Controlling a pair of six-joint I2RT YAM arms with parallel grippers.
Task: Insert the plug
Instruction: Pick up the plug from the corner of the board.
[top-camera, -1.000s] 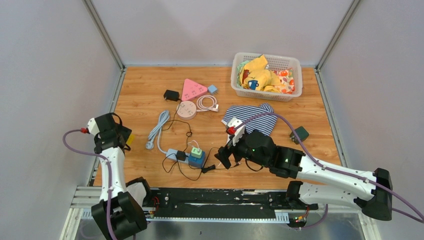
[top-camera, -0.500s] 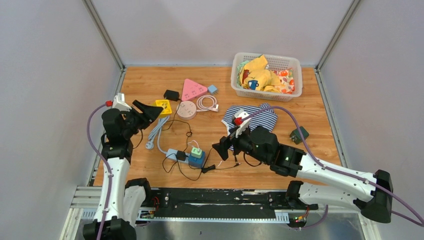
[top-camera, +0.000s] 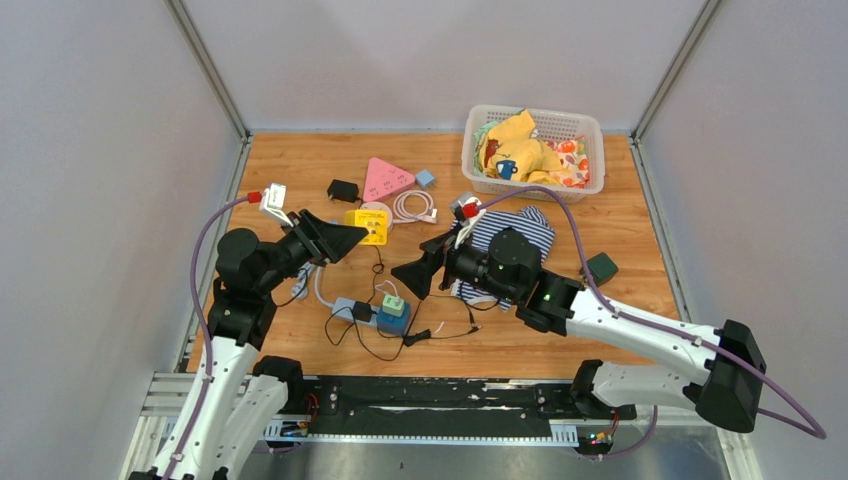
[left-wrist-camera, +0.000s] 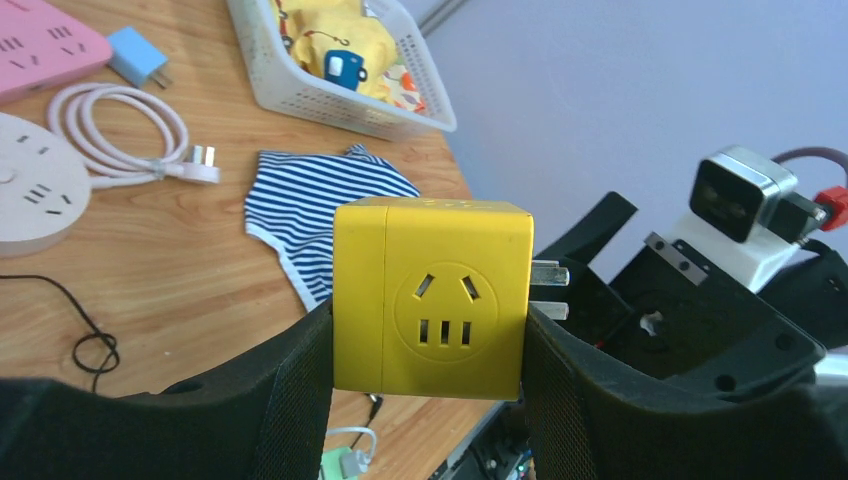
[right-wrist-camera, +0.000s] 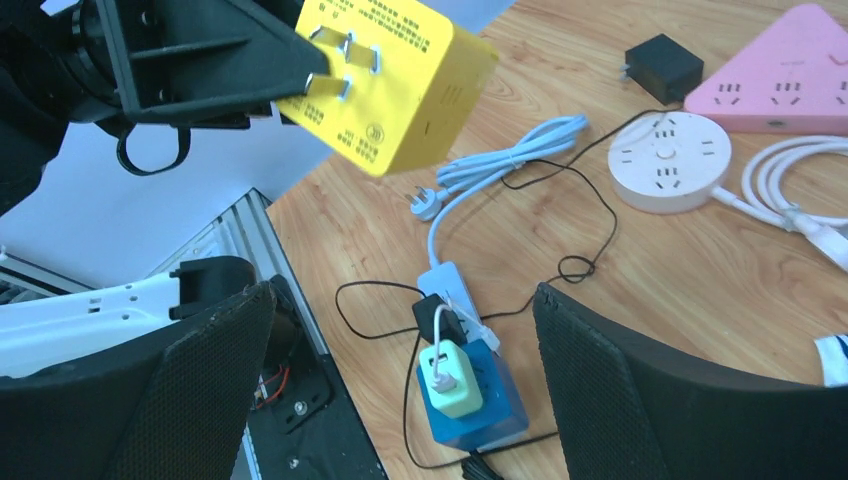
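Note:
My left gripper (top-camera: 345, 238) is shut on a yellow cube plug adapter (top-camera: 367, 226) and holds it in the air above the table's left centre. In the left wrist view the cube (left-wrist-camera: 430, 300) sits between both fingers, its metal prongs pointing right toward the right arm. My right gripper (top-camera: 418, 268) is open and empty, facing the cube (right-wrist-camera: 410, 85), with the light blue power strip (right-wrist-camera: 450, 280) below it. The strip (top-camera: 345, 305) carries a black adapter (right-wrist-camera: 438, 318) and a blue cube (right-wrist-camera: 480, 410) with a green charger (right-wrist-camera: 450, 380) on top.
A round socket (top-camera: 373, 218), pink triangular strip (top-camera: 388, 178), black adapter (top-camera: 344, 189) and white cable (top-camera: 414, 208) lie behind. A striped cloth (top-camera: 510, 235), a basket of clothes (top-camera: 585, 125) and a dark green block (top-camera: 601, 267) are to the right.
My left arm swung from the table's left edge toward the centre, carrying the yellow cube. My right gripper rose, moved left and turned to face it.

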